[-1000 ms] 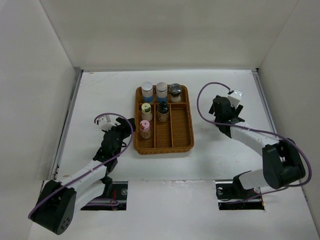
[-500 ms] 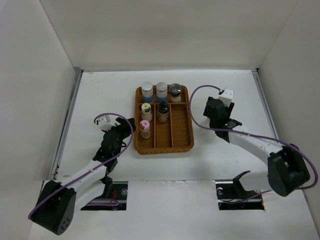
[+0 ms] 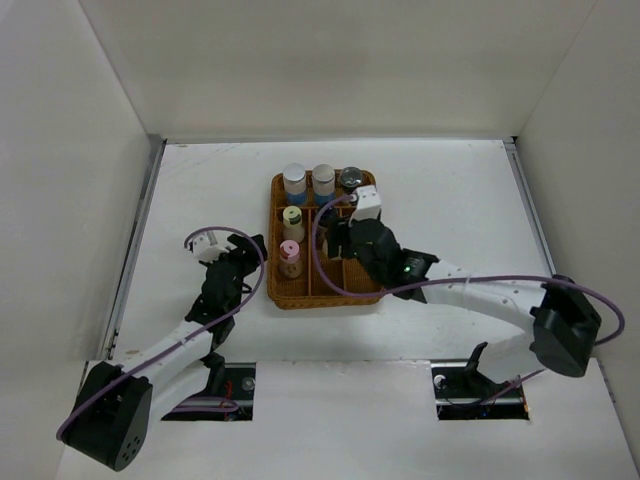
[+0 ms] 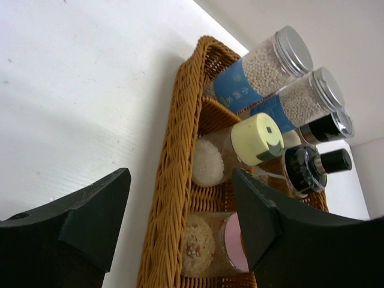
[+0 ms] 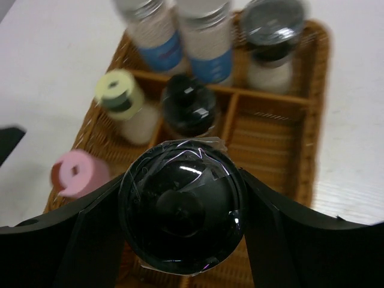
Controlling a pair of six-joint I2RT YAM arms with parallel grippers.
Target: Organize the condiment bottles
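The brown wicker tray (image 3: 320,300) holds several condiment bottles. Two blue-labelled jars (image 3: 294,181) (image 3: 323,178) and a dark-capped jar (image 3: 349,180) stand in the far row. A yellow-capped jar (image 3: 292,219) and a pink-capped jar (image 3: 290,255) stand in the left column. My right gripper (image 3: 342,245) hovers over the tray's middle, shut on a black-capped bottle (image 5: 182,213), just in front of another black-capped jar (image 5: 192,108). My left gripper (image 3: 245,262) is open and empty at the tray's left rim (image 4: 174,180), facing the pink-capped jar (image 4: 210,243).
White walls enclose the table on the left, back and right. The tray's right column (image 5: 273,144) holds only the dark-capped jar (image 5: 270,27) at its far end. The right arm's purple cable (image 3: 330,285) loops over the tray's front.
My right arm has swung left, from the table right of the tray to above the tray's middle, with the bottle in its grip. The left arm has barely moved.
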